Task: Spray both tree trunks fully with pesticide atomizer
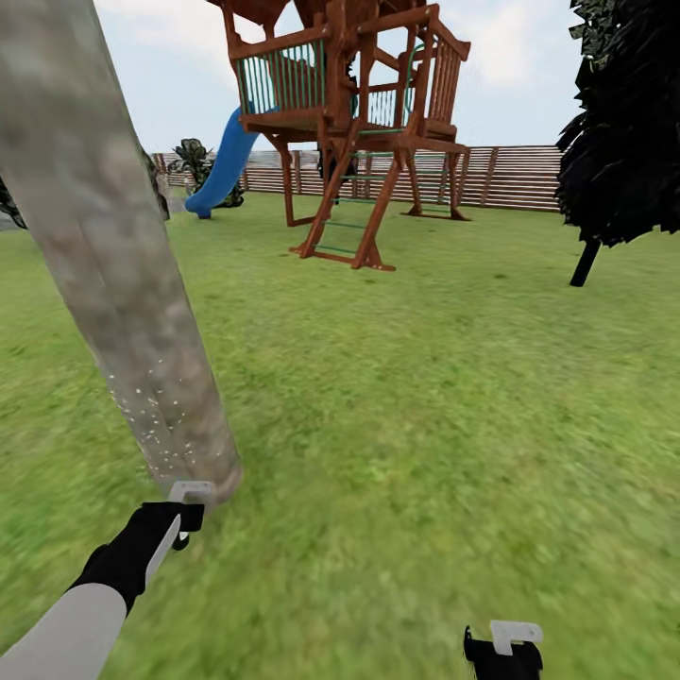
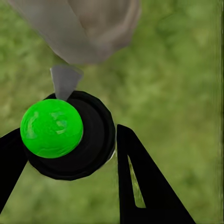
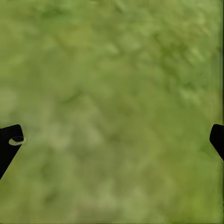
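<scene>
A thick, pale grey-brown mottled tree trunk point(image 1: 123, 283) leans up the left of the head view, with white specks scattered on its lower part near the grass. My left gripper point(image 1: 179, 510) sits just in front of the trunk's base. In the left wrist view this gripper point(image 2: 70, 158) is shut on the pesticide atomizer point(image 2: 91, 140), a round black body with a bright green ball on top. Its grey nozzle points at the tree trunk point(image 2: 88, 28) close ahead. My right gripper point(image 1: 505, 652) hangs low over the lawn, and its fingertips point(image 3: 9, 142) stand far apart, open with nothing between them.
A brown wooden playset point(image 1: 354, 123) with a blue slide point(image 1: 222, 165) stands ahead on the lawn. A dark-leaved, thin-trunked tree point(image 1: 623, 123) is at the right. A slatted wooden fence point(image 1: 515, 175) runs along the back. Open grass point(image 1: 425, 425) spreads in between.
</scene>
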Available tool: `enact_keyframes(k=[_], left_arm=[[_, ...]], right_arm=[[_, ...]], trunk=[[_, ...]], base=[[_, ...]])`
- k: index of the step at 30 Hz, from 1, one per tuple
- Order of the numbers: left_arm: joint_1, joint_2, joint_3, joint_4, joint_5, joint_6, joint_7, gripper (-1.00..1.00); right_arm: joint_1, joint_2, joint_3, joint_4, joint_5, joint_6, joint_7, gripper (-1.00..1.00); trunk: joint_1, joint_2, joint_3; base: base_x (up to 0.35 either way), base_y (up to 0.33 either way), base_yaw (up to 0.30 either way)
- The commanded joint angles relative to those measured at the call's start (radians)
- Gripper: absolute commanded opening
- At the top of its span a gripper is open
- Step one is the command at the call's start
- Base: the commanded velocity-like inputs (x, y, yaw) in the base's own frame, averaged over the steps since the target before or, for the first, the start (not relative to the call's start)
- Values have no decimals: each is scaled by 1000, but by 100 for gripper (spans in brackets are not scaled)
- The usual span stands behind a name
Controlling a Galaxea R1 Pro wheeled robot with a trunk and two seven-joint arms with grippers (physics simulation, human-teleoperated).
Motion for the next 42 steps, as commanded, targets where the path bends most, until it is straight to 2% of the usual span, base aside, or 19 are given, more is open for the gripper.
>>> enact_keyframes(k=[1,6,31,42], left_arm=[[0,0,0,0,-1,0,1,-100],[0,3,0,0,-1,0,1,-100],[0,11,3,0,-2,0,4,-100],[0,11,3,-3,-2,0,4,-100]], right_arm=[[0,0,0,0,0,0,0,100],[0,1,0,0,1,0,0,100],[0,2,0,0,1,0,0,100],[0,-3,0,0,1,0,0,100]], trunk=[[0,0,0],[0,0,0],[0,0,0],[0,0,0]], base=[[182,-236,0],[183,-235,128],[175,-235,276],[151,-241,15]])
